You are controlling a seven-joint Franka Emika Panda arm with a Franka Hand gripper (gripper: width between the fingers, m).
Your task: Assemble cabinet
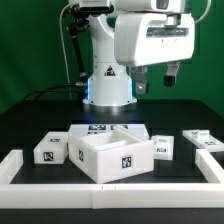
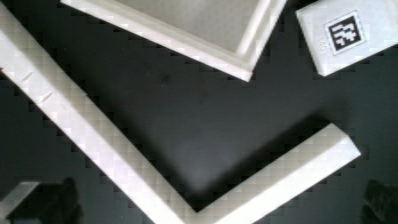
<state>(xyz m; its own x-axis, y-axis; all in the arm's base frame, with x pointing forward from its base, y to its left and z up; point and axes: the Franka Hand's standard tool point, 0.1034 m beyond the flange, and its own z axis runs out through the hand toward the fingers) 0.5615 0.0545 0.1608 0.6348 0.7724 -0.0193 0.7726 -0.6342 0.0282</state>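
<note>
The cabinet (image 1: 114, 152) is a large white open box with a black-and-white tag on its front, standing on the black table at centre front. Its rim also shows in the wrist view (image 2: 199, 35). Small white tagged blocks lie beside it: one on the exterior view's left (image 1: 50, 151), one close on its right (image 1: 163, 147) and one further right (image 1: 204, 141). One tagged block shows in the wrist view (image 2: 349, 36). My gripper (image 1: 156, 78) hangs high above the table, right of the cabinet, open and empty. In the wrist view its dark fingers (image 2: 43, 203) stand wide apart.
Long white border rails (image 1: 110, 188) frame the table's front and sides, and their corner shows below the gripper in the wrist view (image 2: 196, 195). The marker board (image 1: 96, 128) lies behind the cabinet. The robot's base (image 1: 108, 85) stands at the back centre.
</note>
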